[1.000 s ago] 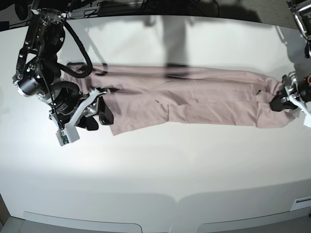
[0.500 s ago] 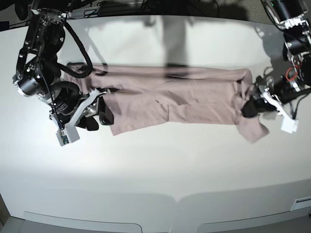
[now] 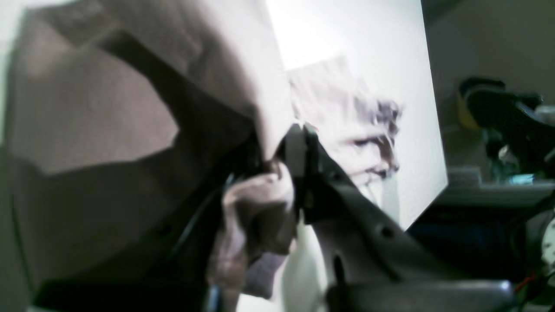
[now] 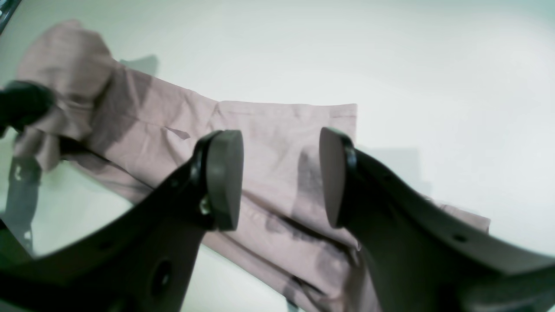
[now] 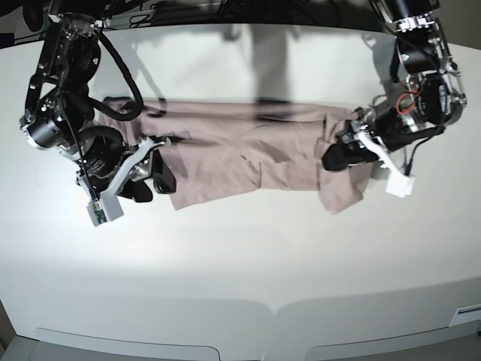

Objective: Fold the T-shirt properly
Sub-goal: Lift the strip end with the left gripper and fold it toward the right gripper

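Base view: T-shirt (image 5: 248,147) lying long across the white table (image 5: 240,256), stretched from 9 o'clock toward 3 o'clock, with the 3 o'clock end lifted and turned back over itself. No box or tray visible, nothing held inside anything. Left gripper (image 5: 336,156) at 3 o'clock, clamped tight on the bunched end of the cloth; a loose flap hanging under it down to the table. Left wrist view, blurred: same left gripper (image 3: 282,162) with jaws pressed together on a gathered fold of pink cloth. Right gripper (image 5: 154,167) at 9 o'clock, just beside the other end of the shirt. Right wrist view: right gripper (image 4: 279,177) with jaws standing well apart, holding nothing, pads (image 4: 223,177) above the flat T-shirt (image 4: 277,143); contact with the cloth not possible to tell.
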Available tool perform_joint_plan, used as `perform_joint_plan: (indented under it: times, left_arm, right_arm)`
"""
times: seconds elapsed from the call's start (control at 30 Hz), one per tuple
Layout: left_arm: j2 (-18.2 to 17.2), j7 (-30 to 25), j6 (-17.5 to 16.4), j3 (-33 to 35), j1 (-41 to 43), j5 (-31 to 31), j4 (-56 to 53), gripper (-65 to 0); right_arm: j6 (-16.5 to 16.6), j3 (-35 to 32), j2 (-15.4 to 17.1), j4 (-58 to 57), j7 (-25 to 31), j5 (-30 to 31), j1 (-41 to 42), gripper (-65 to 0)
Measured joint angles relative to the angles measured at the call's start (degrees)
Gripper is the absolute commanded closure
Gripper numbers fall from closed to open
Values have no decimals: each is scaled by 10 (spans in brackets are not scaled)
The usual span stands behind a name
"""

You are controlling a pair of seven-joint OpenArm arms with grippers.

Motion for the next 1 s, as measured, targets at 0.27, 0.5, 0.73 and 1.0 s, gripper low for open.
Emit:
perform_joint_plan:
  times: [0.27,0.5,0.73,1.0]
  left_arm:
    - [-1,-30,2,67,0,46,0,0]
    - [-1,-40,2,67,0,46,0,-18]
    - [31,-39,2,68,4,-19,0,-274]
    - [44,-38,2,108,8,-19,0,-282]
  right_arm:
    - [0,0,0,0,0,0,0,-291]
    - [0,0,0,0,0,0,0,-291]
    - [0,0,0,0,0,0,0,-291]
    - [0,0,0,0,0,0,0,-291]
